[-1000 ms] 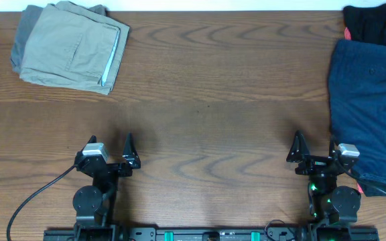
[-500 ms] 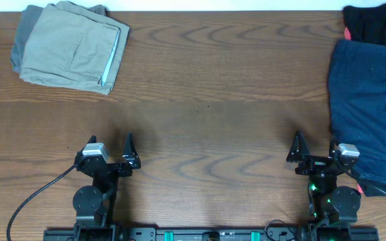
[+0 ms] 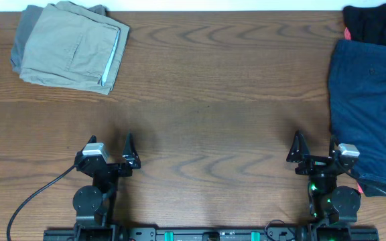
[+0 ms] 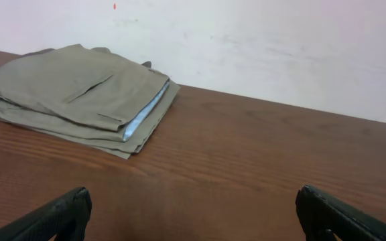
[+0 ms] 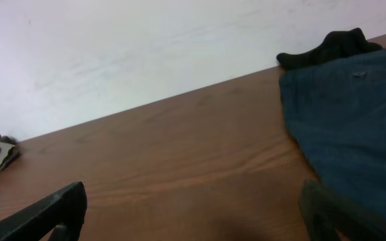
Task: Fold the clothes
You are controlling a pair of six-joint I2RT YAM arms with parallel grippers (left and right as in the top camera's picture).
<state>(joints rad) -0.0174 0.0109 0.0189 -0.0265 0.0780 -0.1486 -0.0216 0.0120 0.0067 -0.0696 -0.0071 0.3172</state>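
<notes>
Khaki shorts [image 3: 69, 50] far left, navy garment [image 3: 370, 110] right, table [image 3: 220, 100] between.

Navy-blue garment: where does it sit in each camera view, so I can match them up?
Overhead: the navy-blue garment lies at the right edge, just below the black garment.
Left wrist: not in it.
Right wrist: it fills the right side, with the black garment behind it.
Shared landmark: the table meeting the white wall at its far edge, in all three.
</notes>
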